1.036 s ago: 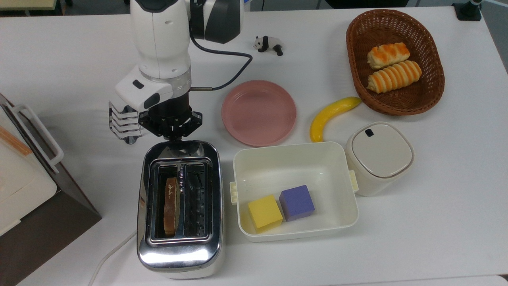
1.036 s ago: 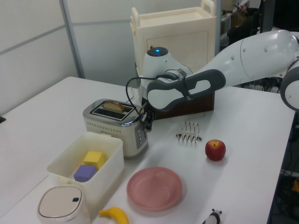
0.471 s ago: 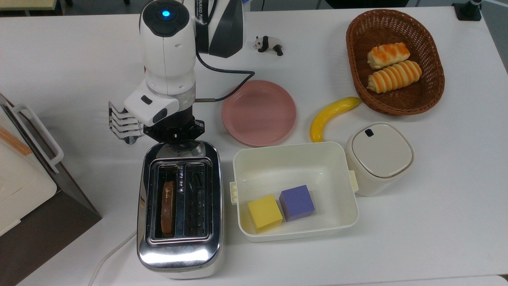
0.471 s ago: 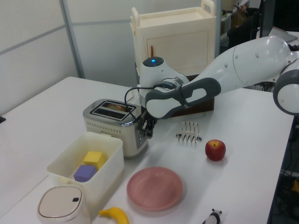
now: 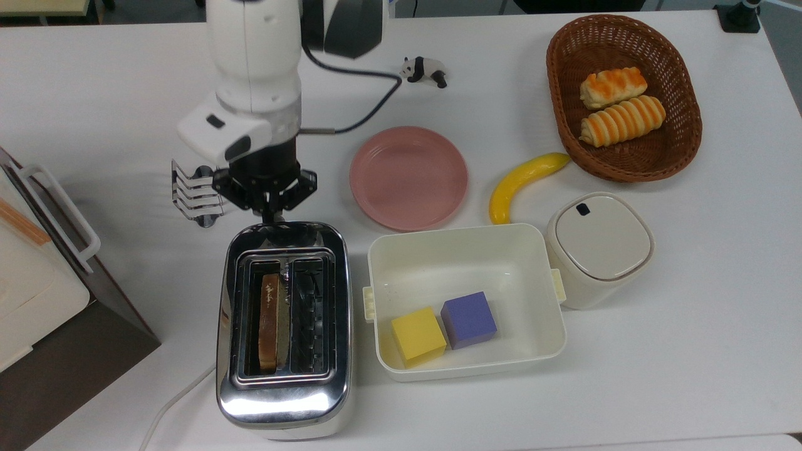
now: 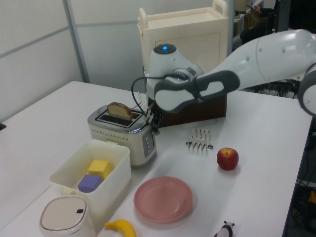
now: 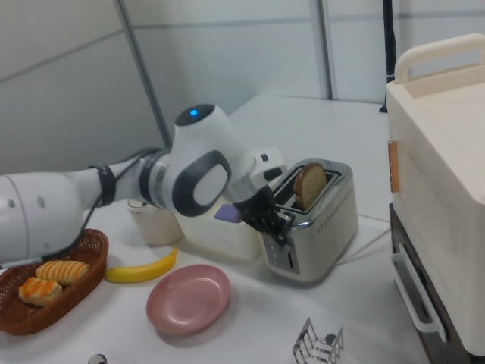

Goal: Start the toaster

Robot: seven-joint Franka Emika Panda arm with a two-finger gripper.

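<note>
hand point(image 5: 270, 213) at the toaster's point(image 5: 283, 382) lever-end edge, fingers' spread unclear, bare table beside the wire rack point(image 5: 193, 193)

We cannot tell how the black two-finger gripper point(image 5: 270, 213) meets the shiny chrome toaster's point(image 5: 283, 332) lever, hidden beneath it.

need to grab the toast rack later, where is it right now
The wire toast rack stands on the table at the top view's left, just left of the gripper and above the toaster.
</note>
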